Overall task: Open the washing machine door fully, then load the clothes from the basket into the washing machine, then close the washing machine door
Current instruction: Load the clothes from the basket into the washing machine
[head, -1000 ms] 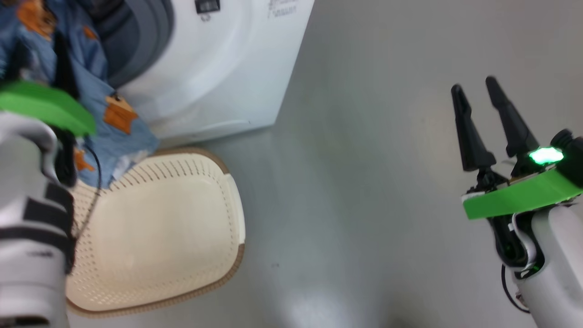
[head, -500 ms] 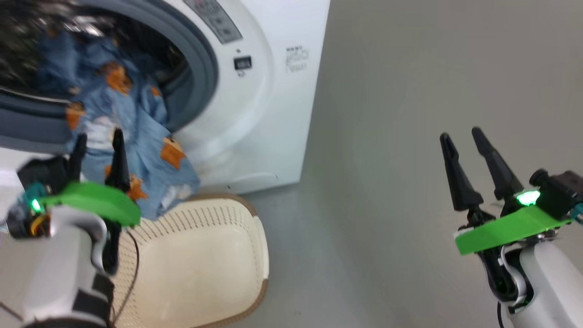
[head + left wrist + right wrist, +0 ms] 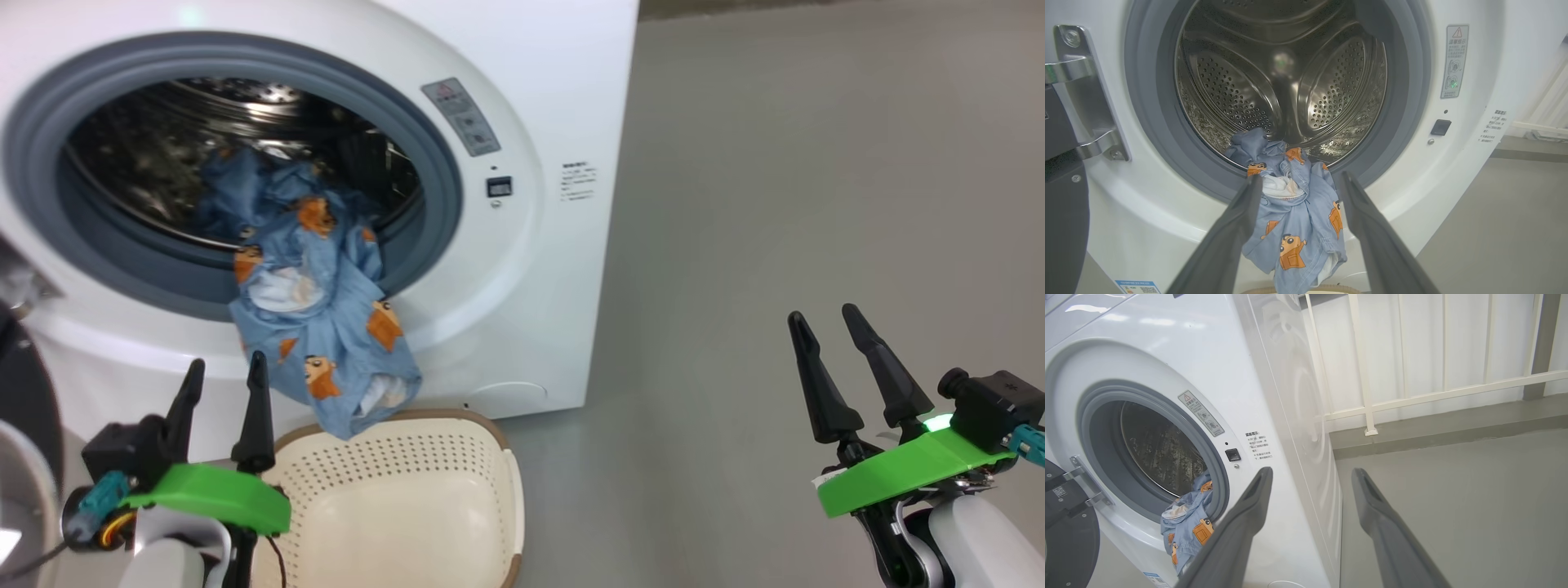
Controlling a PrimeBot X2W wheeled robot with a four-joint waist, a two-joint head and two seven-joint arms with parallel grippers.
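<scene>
1. I judge the step in hand to be the loading. The washing machine door (image 3: 1061, 228) stands swung open to the left of the washing machine (image 3: 555, 122); the basket (image 3: 457, 418) sits on the floor just in front of the machine, and the part of it I can see holds no garment.
2. The clothes (image 3: 318, 327) are only half home; one end lies in the steel drum (image 3: 1241, 94), while the rest drapes over the grey rubber ring (image 3: 445, 188) and hangs down the machine's front, with its lowest fold just above the basket's rim. I cannot tell one garment from the other in the bundle.
3. My left fingers (image 3: 255, 408) are spread wide and grasp nothing; they point at the machine's front, just below and left of the hanging cloth and apart from it.
4. My right fingers (image 3: 816, 384) are likewise spread and empty, well off to the right of the machine, over bare floor.
5. The next move, as I reckon it, is to bring the left fingers onto the hanging fold, clench there, then lift it over the ring and deep into the drum.
6. Closing should wait; cloth left across the ring would likely be pinched by the door.
</scene>
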